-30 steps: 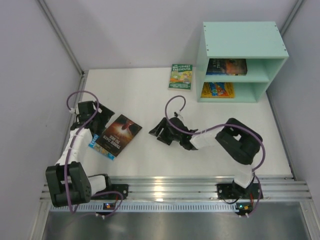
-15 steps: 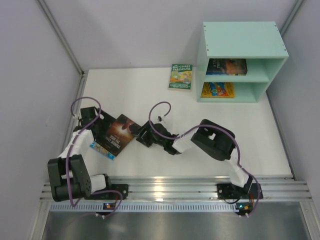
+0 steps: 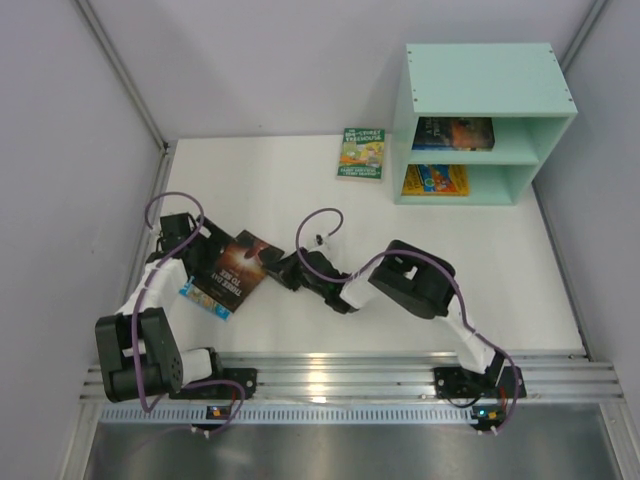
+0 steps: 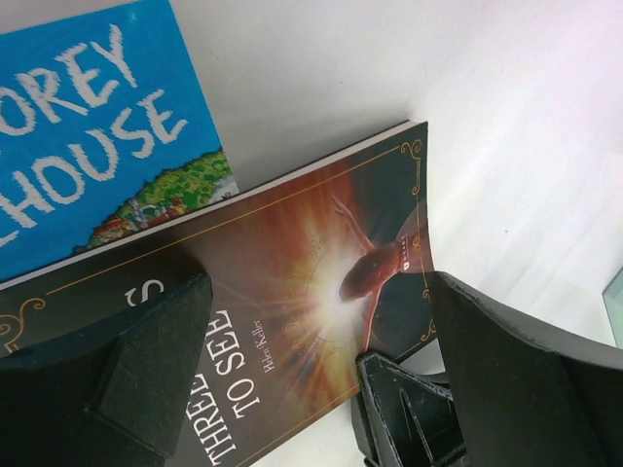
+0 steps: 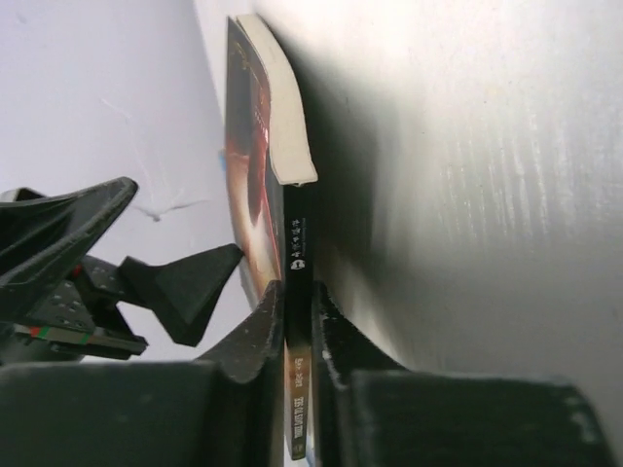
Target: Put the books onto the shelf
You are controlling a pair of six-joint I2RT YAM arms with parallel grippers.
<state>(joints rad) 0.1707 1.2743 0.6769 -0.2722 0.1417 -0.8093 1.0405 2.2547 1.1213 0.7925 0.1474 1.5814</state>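
Note:
A dark brown book (image 3: pixel 235 268) lies at the left of the table, partly over a light blue book (image 3: pixel 198 297). My right gripper (image 3: pixel 281 268) is shut on the brown book's right edge; in the right wrist view its spine (image 5: pixel 299 272) stands pinched between the fingers (image 5: pixel 258 341). My left gripper (image 3: pixel 203 238) hovers wide open over the brown book's far left corner, its cover (image 4: pixel 292 282) showing between the fingers (image 4: pixel 146 370). A green book (image 3: pixel 361 153) lies left of the mint-green shelf (image 3: pixel 485 85), which holds one book in the upper compartment (image 3: pixel 453 133) and one in the lower (image 3: pixel 435 180).
Grey walls close the table in on the left, back and right. A metal rail (image 3: pixel 330 375) runs along the near edge with both arm bases on it. The right arm (image 3: pixel 410 285) stretches low across the table's middle, its purple cable looping above it.
My right arm has reached left across the table to the brown book, and its jaws have closed on the book's edge. The left gripper has shifted only slightly and stays open.

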